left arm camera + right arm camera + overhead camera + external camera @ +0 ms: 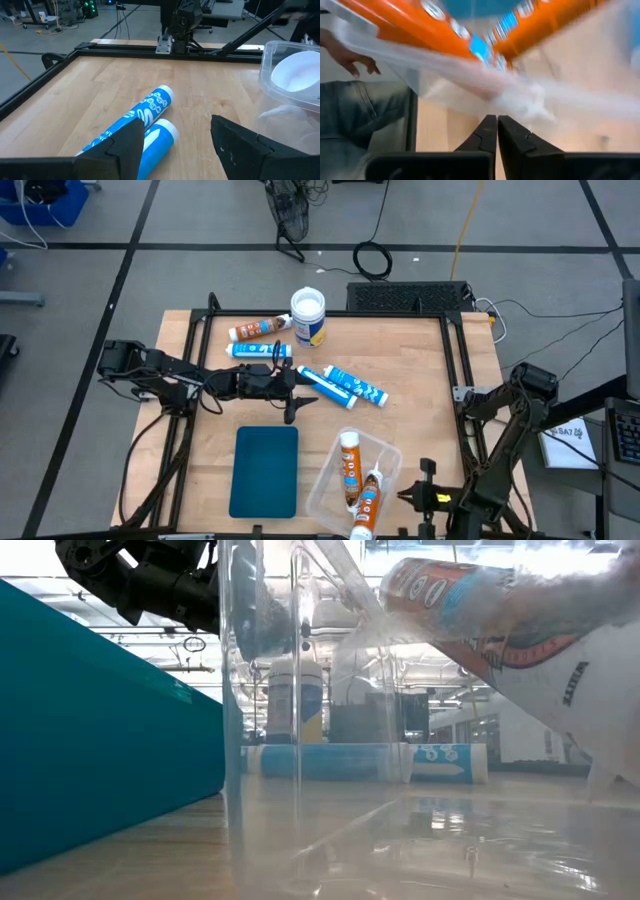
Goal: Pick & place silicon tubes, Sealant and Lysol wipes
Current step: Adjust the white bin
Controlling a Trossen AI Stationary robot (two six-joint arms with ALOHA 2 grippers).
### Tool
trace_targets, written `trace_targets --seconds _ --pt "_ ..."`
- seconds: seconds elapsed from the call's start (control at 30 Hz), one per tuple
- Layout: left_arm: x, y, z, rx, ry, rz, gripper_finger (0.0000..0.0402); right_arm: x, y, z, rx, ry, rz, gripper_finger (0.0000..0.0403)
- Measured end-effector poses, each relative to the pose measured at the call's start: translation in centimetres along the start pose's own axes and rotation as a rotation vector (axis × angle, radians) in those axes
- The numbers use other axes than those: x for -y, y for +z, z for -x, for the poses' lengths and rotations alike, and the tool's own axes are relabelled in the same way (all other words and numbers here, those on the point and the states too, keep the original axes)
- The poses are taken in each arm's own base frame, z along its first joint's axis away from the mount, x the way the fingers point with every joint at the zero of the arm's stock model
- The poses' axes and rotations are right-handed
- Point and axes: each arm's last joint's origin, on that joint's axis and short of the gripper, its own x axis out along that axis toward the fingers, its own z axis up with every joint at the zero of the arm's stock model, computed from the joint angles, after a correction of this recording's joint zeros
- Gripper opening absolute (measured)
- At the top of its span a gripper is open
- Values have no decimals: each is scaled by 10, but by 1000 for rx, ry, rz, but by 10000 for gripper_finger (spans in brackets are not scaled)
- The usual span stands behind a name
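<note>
My left gripper (pixel 300 388) is open, well above the table's middle. Below and beyond its fingers are two blue-and-white tubes (pixel 150 112) that lie side by side on the wood (pixel 345 385). A third blue tube (pixel 256 350) and an orange-and-white tube (pixel 258 329) lie farther back. The Lysol wipes canister (pixel 308 317) stands upright at the far edge and also shows in the low view (pixel 296 700). Two orange tubes (pixel 352 470) lie in a clear bin (pixel 325 498). My right gripper (pixel 496 131) is shut, just right of the bin near the front edge (pixel 415 496).
A teal bin (pixel 266 470) lies left of the clear bin. One orange tube (pixel 366 510) sticks out over the bin's near rim. A black frame (pixel 330 313) runs around the table. A person's hand (pixel 350 57) shows beyond the table in the right wrist view.
</note>
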Motion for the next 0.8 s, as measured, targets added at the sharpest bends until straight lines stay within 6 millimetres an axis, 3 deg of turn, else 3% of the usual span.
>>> trace_targets --seconds 0.47,0.8 --pt "0 0 0 0 0 0 230 54 -13 -49 -69 -267 -83 1" --pt "0 0 0 0 0 0 230 86 -10 -73 -30 -429 -85 0"
